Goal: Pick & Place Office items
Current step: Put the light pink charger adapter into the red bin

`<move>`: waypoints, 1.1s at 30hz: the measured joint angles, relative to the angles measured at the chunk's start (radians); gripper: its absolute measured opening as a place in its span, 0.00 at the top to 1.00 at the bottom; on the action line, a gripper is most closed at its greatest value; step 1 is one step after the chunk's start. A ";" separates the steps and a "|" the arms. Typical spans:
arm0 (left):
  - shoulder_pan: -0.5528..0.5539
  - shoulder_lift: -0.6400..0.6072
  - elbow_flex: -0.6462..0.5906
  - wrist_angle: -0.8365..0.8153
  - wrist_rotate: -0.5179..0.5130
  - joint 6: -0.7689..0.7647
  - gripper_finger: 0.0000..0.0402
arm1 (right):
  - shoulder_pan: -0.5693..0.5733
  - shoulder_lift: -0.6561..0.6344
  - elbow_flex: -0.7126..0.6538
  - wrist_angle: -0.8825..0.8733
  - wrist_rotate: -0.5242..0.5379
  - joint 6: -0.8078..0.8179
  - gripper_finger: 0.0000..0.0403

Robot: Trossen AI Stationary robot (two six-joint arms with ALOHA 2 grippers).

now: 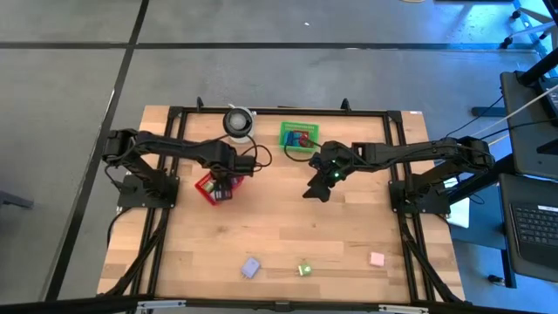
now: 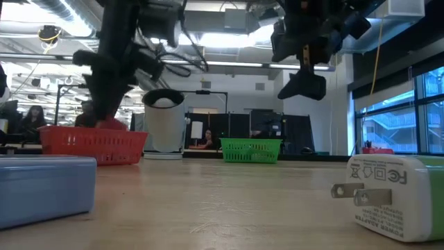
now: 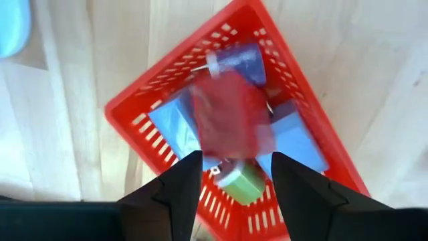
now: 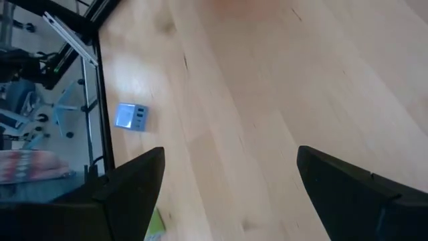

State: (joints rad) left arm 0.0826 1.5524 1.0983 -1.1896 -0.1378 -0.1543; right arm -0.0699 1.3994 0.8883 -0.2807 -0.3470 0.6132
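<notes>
While the left gripper (image 3: 231, 175) hangs parted above it, the red basket (image 3: 134, 110) holds blue, red and green pieces (image 3: 231, 120).

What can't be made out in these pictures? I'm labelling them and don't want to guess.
- Red piece, left wrist view: blurred over the red basket; whether it hangs or lies there is unclear.
- Green basket, high view: contents too small to identify.
- Lavender piece, green piece and pink piece, high view: too small for detail.
- Blue block, low view: cut off by the picture's edge.
</notes>
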 joint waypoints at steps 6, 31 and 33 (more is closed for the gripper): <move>0.000 0.000 0.109 -0.104 -0.005 0.008 0.57 | 0.001 0.000 0.000 -0.158 -0.005 0.021 0.15; -0.002 0.000 0.223 -0.115 -0.108 -0.026 0.64 | 0.696 0.002 0.000 -0.731 -0.052 0.373 0.15; -0.002 0.000 0.223 -0.114 -0.110 -0.026 0.64 | 0.755 0.005 0.000 -0.685 -0.026 0.374 0.15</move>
State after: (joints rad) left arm 0.0803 1.5524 1.3216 -1.3034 -0.2479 -0.1806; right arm 0.6847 1.4043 0.8883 -0.9661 -0.3725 0.9874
